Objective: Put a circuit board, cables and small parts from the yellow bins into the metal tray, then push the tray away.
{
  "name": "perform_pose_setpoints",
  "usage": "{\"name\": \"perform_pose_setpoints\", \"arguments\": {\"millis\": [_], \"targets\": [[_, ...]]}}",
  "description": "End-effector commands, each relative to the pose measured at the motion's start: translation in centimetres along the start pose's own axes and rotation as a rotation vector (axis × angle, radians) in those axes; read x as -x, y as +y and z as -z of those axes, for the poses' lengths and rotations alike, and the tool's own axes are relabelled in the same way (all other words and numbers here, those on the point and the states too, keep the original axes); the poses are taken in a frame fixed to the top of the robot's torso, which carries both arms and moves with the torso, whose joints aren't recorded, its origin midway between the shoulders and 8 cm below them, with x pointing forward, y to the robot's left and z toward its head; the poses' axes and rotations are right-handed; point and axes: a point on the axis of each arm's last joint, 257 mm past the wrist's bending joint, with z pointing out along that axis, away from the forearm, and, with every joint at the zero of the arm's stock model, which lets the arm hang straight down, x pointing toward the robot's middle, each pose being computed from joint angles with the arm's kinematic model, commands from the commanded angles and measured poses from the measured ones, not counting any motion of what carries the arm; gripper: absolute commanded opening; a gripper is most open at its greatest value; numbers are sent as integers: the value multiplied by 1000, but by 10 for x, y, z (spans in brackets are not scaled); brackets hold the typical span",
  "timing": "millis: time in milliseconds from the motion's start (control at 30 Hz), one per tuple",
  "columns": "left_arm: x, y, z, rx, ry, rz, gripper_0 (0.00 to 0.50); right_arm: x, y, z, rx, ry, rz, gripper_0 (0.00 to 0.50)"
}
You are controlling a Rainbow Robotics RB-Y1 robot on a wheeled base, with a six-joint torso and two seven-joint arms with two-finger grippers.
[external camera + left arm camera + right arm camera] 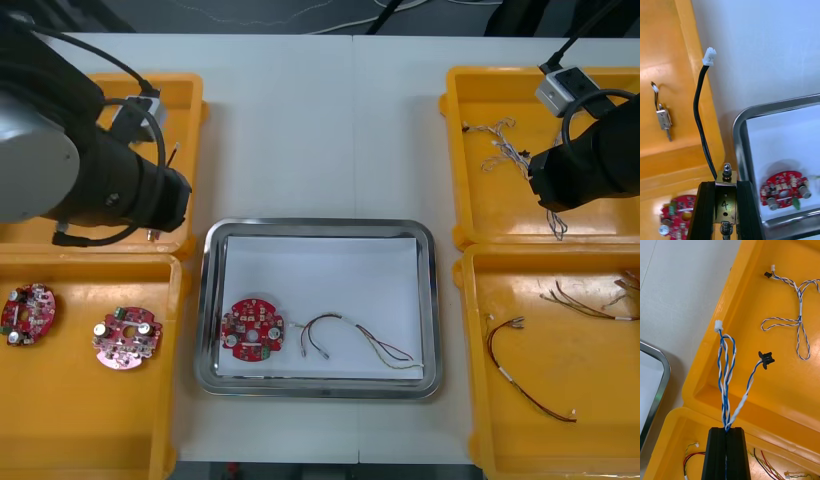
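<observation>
Metal tray (320,228) partly filled — two more items are held above the bins.
One round red circuit board (252,328) and one thin cable (388,350) are already laid on the white inside of the tray. The left gripper (725,184) is closed on a small metal part (725,198) with a black cable (700,120), near the tray's corner; the right gripper (727,429) is clamped on a twisted blue and white cable (725,386) over the right yellow bins (786,390). Both must be placed — then the tray is to be pushed away.
</observation>
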Motion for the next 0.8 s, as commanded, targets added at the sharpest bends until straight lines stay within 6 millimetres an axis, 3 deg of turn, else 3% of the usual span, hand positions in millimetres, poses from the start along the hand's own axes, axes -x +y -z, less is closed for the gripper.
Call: {"name": "perform_pose_setpoints", "arguments": {"millis": [33,333,800], "targets": [[-24,-6,-6,52,7,3,0,2,11,2,5,-13,7,0],[-39,-27,-29,68,-13,-15,0,2,11,2,5,-13,7,0],[-42,-63,-51,30,-51,-6,0,2,11,2,5,-13,7,0]]}}
